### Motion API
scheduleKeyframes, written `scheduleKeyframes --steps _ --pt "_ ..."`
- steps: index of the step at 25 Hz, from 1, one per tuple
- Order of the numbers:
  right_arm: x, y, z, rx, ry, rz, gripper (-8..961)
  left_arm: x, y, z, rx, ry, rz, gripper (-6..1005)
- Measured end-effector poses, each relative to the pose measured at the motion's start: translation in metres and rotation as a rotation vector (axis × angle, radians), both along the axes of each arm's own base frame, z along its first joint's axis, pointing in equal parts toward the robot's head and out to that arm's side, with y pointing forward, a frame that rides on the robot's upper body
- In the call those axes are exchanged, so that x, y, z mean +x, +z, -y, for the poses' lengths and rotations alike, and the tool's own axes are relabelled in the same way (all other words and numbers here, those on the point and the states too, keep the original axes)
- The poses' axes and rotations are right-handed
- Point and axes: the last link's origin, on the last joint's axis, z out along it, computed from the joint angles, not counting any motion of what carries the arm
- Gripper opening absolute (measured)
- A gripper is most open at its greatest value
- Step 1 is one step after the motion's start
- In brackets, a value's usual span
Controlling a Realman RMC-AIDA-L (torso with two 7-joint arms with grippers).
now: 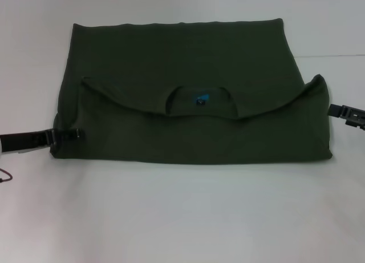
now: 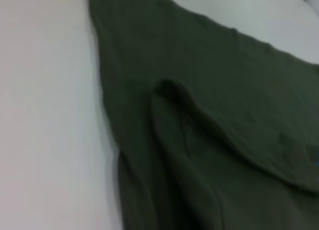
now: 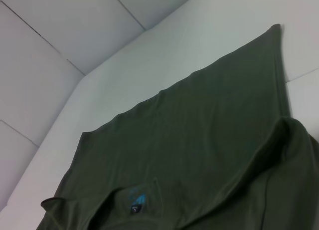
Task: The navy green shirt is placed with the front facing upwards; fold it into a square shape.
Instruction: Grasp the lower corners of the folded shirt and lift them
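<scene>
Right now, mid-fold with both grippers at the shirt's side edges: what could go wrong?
1. The folded-over collar edge sags unevenly on the navy green shirt, so the next fold may come out crooked.
2. The left gripper sits at the cloth edge and might drag it when retreating.
3. The right gripper sits off the raised corner, which may flop.

A white tabletop (image 1: pixel 182 217) is filling the head view, lying bare and smooth toward 6 o'clock and running on to a paler band at 12 o'clock. In the right wrist view, a light panelled wall (image 3: pixel 65 35) with thin dark seams is rising behind the tabletop's far edge.
</scene>
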Motion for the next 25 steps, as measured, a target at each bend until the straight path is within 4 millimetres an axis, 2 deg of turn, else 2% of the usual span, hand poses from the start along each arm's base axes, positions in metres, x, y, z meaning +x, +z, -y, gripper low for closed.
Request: scheduleKeyframes --steps 8,24,25 --pt "-0.0010 -0.0021 -0.0007 -0.009 0.005 0.006 925 -0.0027 -0.0026 0.0013 -0.007 0.007 -0.014 891" --pt "-0.0033 -0.0057 -0.0022 -0.019 0.007 0.009 921 -0.0020 -0.0082 0.0005 -0.036 -0.023 -0.072 777" --pt "-0.0033 -0.0056 -0.0023 -0.019 0.007 0.008 921 -0.0026 -0.0089 0.0007 -0.036 -0.026 -0.081 716"
